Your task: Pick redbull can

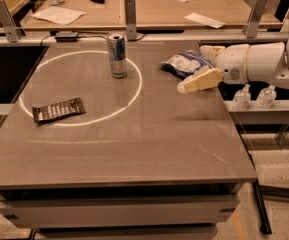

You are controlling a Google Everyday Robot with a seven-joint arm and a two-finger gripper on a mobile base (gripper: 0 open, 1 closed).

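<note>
The redbull can (117,55) stands upright on the grey table (134,134) at the back, on the far edge of a ring of light. It is slim, silver and blue, with a silver top rim. My gripper (194,68) reaches in from the right on a white arm (259,63). It hovers above the table's right side, well to the right of the can. Its cream fingers (200,80) are spread apart and hold nothing.
A blue-and-white snack bag (184,63) lies right by the gripper at the back right. A flat dark brown wrapper (59,109) lies at the left. Metal posts (130,18) and a rail stand behind the table, and small bottles (242,97) sit off its right edge.
</note>
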